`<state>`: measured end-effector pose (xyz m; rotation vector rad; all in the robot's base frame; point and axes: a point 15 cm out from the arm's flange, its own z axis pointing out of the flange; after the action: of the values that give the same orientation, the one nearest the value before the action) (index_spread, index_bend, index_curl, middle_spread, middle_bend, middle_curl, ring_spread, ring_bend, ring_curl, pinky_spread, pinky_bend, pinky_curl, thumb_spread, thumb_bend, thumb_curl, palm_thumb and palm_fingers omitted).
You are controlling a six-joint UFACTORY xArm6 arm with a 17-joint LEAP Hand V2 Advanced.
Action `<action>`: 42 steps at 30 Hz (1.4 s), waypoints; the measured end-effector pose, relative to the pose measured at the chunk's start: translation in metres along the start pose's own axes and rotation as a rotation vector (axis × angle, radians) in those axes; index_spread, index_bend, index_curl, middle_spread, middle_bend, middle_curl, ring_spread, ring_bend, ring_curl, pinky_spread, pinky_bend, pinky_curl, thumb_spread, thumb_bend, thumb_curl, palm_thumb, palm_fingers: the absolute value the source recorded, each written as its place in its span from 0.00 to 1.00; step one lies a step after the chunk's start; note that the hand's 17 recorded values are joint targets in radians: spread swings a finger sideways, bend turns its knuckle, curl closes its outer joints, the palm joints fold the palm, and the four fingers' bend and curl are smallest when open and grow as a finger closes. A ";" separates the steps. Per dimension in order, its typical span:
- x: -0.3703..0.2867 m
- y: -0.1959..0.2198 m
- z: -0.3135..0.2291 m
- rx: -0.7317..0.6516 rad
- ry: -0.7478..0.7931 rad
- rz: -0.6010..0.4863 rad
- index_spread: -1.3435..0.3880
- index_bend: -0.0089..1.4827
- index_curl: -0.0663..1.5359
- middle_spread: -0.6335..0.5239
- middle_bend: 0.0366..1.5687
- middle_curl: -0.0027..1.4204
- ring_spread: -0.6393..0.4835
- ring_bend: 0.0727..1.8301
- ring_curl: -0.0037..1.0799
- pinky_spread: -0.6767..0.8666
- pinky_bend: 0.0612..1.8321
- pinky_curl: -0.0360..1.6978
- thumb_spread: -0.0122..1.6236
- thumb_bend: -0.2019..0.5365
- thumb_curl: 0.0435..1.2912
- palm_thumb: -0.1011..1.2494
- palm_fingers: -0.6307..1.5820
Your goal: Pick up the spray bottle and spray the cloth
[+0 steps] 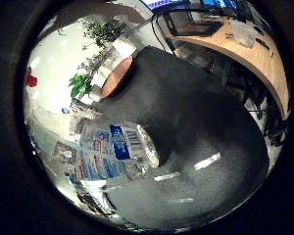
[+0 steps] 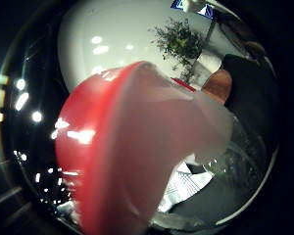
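Observation:
The spray bottle's red spray head (image 2: pixel 103 147), with a pale translucent part (image 2: pixel 186 132) across it, fills most of the thumb side view, so it is very close to my right hand's palm. Below it shows the clear bottle shoulder (image 2: pixel 235 156). In the little finger side view the clear bottle body with its blue and white label (image 1: pixel 112 149) lies close to the palm, over a dark grey speckled surface (image 1: pixel 196 122). I cannot tell whether that surface is the cloth. No part of the hand shows.
A round wooden table (image 1: pixel 116 78) and green potted plants (image 1: pixel 81 84) stand beyond the dark surface. A long wooden desk (image 1: pixel 264 58) with monitors runs along the far side. A white wall (image 2: pixel 117 34) and a leafy plant (image 2: pixel 179 41) are behind the spray head.

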<state>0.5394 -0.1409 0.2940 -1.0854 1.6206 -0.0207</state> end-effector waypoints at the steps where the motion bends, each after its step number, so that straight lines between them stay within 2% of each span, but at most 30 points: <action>1: -0.001 0.001 0.004 -0.002 0.005 -0.002 0.67 0.11 0.22 0.65 0.11 0.23 0.84 0.21 0.22 0.84 0.55 0.10 0.61 0.24 0.23 0.25 0.39; 3: -0.005 0.001 0.010 -0.003 0.012 -0.009 0.64 0.12 0.22 0.58 0.13 0.24 0.80 0.27 0.24 0.83 0.56 0.09 0.62 0.24 0.23 0.27 0.45; 6: -0.017 -0.001 0.023 -0.003 0.000 -0.019 0.60 0.11 0.21 0.49 0.17 0.25 0.66 0.35 0.26 0.79 0.55 0.08 0.63 0.25 0.24 0.31 0.52; 8: -0.021 -0.002 0.031 0.000 -0.013 0.001 0.53 0.12 0.21 0.35 0.26 0.28 0.43 0.43 0.28 0.60 0.56 0.05 0.64 0.26 0.26 0.38 0.64; 9: -0.022 -0.001 0.034 0.001 -0.017 0.010 0.50 0.13 0.22 0.27 0.32 0.31 0.31 0.48 0.31 0.42 0.59 0.06 0.65 0.27 0.27 0.41 0.75; 10: -0.024 -0.002 0.035 0.004 -0.023 0.019 0.48 0.14 0.23 0.23 0.35 0.32 0.26 0.49 0.32 0.32 0.59 0.06 0.65 0.27 0.28 0.44 0.79; 11: -0.026 -0.003 0.037 0.010 -0.030 0.029 0.47 0.19 0.25 0.22 0.40 0.35 0.25 0.51 0.35 0.23 0.59 0.07 0.64 0.29 0.30 0.49 0.86; 12: -0.028 -0.004 0.038 0.017 -0.036 0.039 0.46 0.25 0.28 0.22 0.45 0.37 0.25 0.53 0.37 0.17 0.58 0.08 0.63 0.28 0.31 0.51 0.90; 13: -0.030 -0.004 0.039 0.022 -0.044 0.046 0.47 0.35 0.32 0.23 0.52 0.40 0.27 0.56 0.40 0.12 0.58 0.10 0.63 0.27 0.33 0.55 0.93; 14: -0.032 -0.004 0.040 0.026 -0.052 0.052 0.48 0.43 0.36 0.25 0.56 0.41 0.28 0.58 0.42 0.11 0.60 0.12 0.63 0.27 0.34 0.58 0.94; 15: -0.033 -0.005 0.041 0.030 -0.057 0.057 0.49 0.46 0.37 0.26 0.58 0.42 0.29 0.59 0.43 0.10 0.61 0.13 0.63 0.27 0.35 0.59 0.94; 16: -0.033 -0.005 0.041 0.032 -0.060 0.061 0.52 0.54 0.41 0.28 0.63 0.44 0.31 0.62 0.45 0.12 0.63 0.16 0.63 0.29 0.37 0.65 0.94; 21: -0.045 -0.008 0.041 0.045 -0.103 0.072 0.58 0.68 0.47 0.35 0.76 0.49 0.36 0.72 0.53 0.21 0.73 0.24 0.57 0.30 0.47 0.80 0.87; 28: -0.053 -0.009 0.035 0.034 -0.145 0.072 0.61 0.73 0.48 0.38 0.81 0.50 0.38 0.76 0.56 0.24 0.74 0.29 0.46 0.26 0.58 0.87 0.84; 35: -0.054 -0.013 0.027 0.028 -0.149 0.073 0.62 0.76 0.48 0.39 0.83 0.50 0.38 0.78 0.56 0.25 0.73 0.32 0.33 0.25 0.66 0.86 0.84; 42: -0.053 -0.016 0.018 0.034 -0.139 0.079 0.62 0.77 0.47 0.39 0.84 0.50 0.39 0.79 0.55 0.24 0.72 0.34 0.28 0.25 0.71 0.86 0.84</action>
<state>0.5611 -0.1072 0.3361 -0.9747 1.5310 0.0777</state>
